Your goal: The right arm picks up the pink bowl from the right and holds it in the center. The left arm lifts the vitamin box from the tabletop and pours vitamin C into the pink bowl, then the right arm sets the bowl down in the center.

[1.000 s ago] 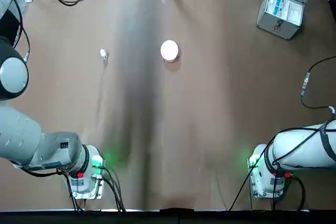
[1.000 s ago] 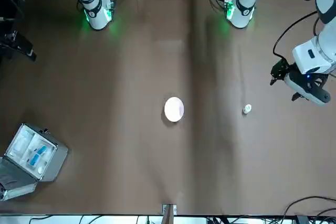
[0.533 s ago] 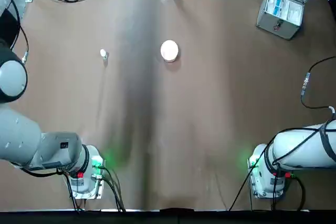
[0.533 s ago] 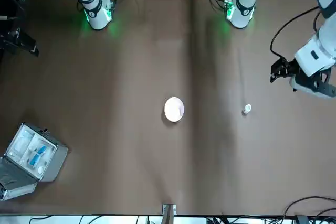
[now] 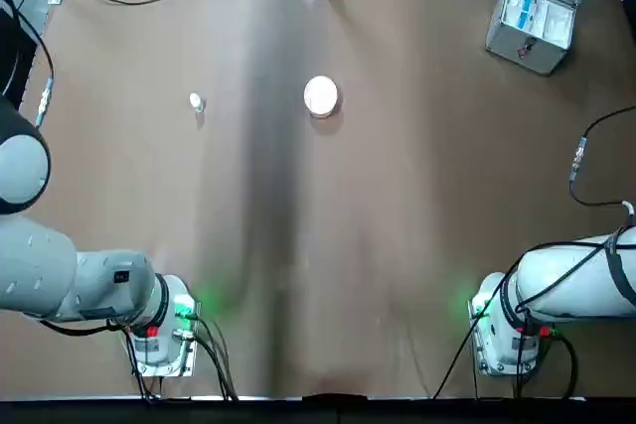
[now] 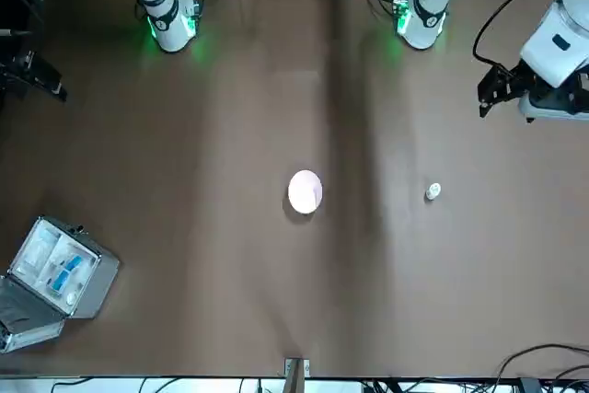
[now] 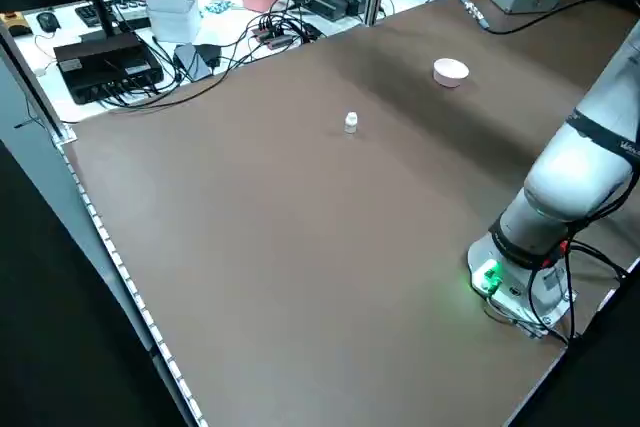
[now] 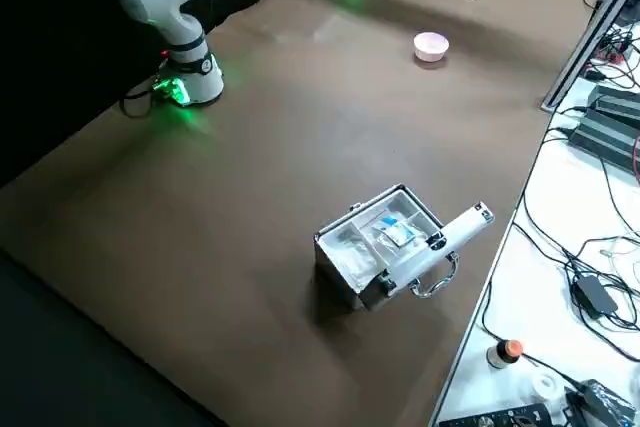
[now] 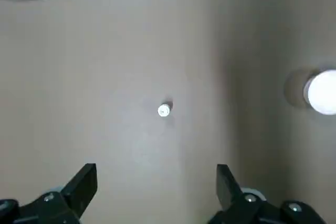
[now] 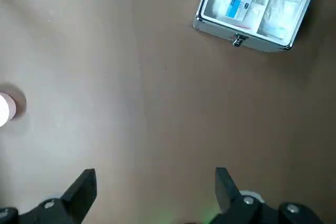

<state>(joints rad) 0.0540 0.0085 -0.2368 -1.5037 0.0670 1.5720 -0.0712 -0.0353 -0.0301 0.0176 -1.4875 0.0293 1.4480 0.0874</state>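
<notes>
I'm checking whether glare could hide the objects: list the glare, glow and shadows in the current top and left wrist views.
Top view: green glow beside both arm bases, dark streak down the table, shadow beside the bowl; left wrist view: bowl washed out white, small shadow at the white container.

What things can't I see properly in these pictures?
- Inside the tiny white container: its closed cap hides it in the left side view.
- Its label: too small to read in the front view.
- The bottom of the pink bowl: pressed toward the table, out of sight in the right side view.
- Most of the left arm: cut off by the front view's right edge.
</notes>
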